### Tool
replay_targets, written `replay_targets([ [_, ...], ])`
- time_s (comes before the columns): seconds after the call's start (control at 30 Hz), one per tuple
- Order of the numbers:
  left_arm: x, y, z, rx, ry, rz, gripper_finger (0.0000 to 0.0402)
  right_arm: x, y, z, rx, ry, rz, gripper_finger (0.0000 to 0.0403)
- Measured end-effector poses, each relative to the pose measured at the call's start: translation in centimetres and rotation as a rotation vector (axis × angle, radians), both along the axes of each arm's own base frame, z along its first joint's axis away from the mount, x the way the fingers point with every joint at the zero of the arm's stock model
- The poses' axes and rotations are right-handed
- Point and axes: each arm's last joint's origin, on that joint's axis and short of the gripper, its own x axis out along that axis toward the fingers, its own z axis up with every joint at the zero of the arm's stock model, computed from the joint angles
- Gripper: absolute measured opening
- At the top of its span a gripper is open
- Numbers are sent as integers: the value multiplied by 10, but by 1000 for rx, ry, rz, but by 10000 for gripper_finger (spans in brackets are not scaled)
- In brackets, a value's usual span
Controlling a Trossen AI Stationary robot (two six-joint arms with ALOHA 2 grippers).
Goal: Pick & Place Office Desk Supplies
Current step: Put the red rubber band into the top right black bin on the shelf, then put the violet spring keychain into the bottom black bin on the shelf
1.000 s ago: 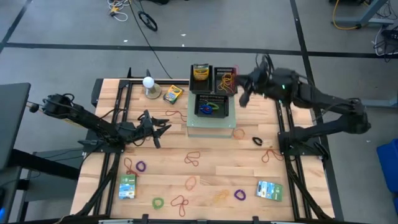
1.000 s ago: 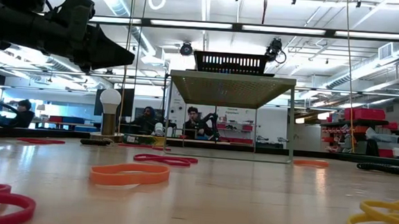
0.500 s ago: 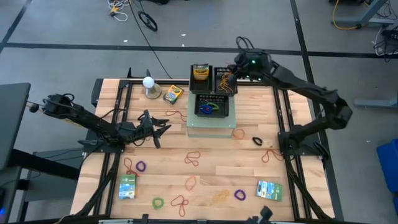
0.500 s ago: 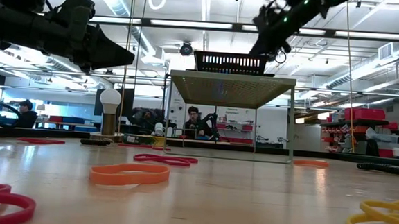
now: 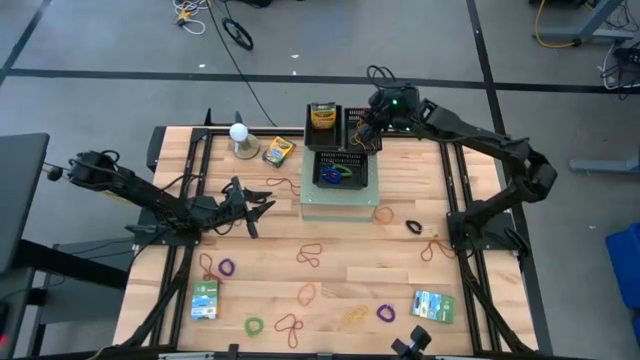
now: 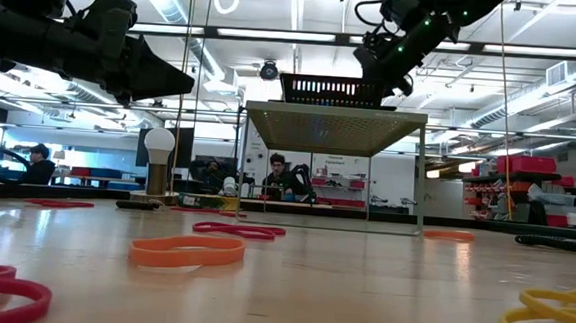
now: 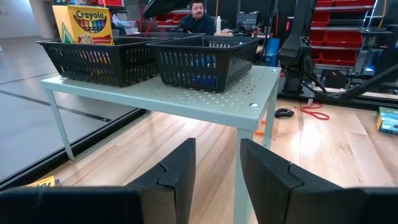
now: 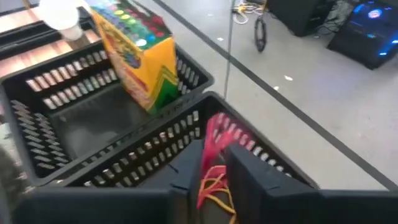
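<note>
My right gripper [image 5: 367, 127] [image 8: 214, 171] hangs over the far right black basket [image 5: 361, 130], tilted down and open by a narrow gap. A red rubber band [image 8: 219, 134] and orange bands [image 8: 213, 185] show in that gap. A crayon box [image 8: 138, 55] stands upright in the far left basket [image 5: 322, 116]. A second crayon box [image 5: 278, 151] lies flat on the table. Rubber bands [image 5: 309, 255] are scattered over the wood, and packets [image 5: 205, 299] [image 5: 432, 306] lie near the front. My left gripper [image 5: 264, 206] [image 7: 217, 165] waits open and level, left of the shelf. My right gripper has the red rubber band [image 8: 217, 142] in the gap between its fingers, which point slanting down into the basket. I cannot tell whether the fingers touch the band.
The baskets stand on a pale green perforated shelf [image 5: 340, 203] [image 7: 186, 99] at the table's far middle. A third basket [image 5: 341, 171] holds blue and green bands. A white ball on a round base [image 5: 239, 136] stands at the far left. A black band [image 5: 414, 227] lies to the right.
My right gripper has swung from beside the shelf's right end toward the table's far left and come down over the far right basket, tipping further downward. Most of that move came early; since then it has only settled slightly lower.
</note>
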Motion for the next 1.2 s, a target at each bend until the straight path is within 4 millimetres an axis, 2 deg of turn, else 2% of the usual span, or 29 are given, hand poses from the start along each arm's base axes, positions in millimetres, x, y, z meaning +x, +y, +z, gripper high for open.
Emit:
replay_targets([
  [0.3,0,0,0,0,0,0,133,-2,-2,0,-45,36,-83,182],
  [0.47,0,0,0,0,0,0,133,0,4,2,-50,36,-61,199],
  [0.63,0,0,0,0,0,0,133,-3,29,17,-104,58,37,156],
  [0.83,0,0,0,0,-1,0,133,-24,73,41,-139,47,192,54],
  [0.93,0,0,0,0,-1,0,133,-34,92,32,-139,-34,321,10],
  [1.2,0,0,0,-1,-1,0,133,-66,138,-14,-156,-186,437,17],
])
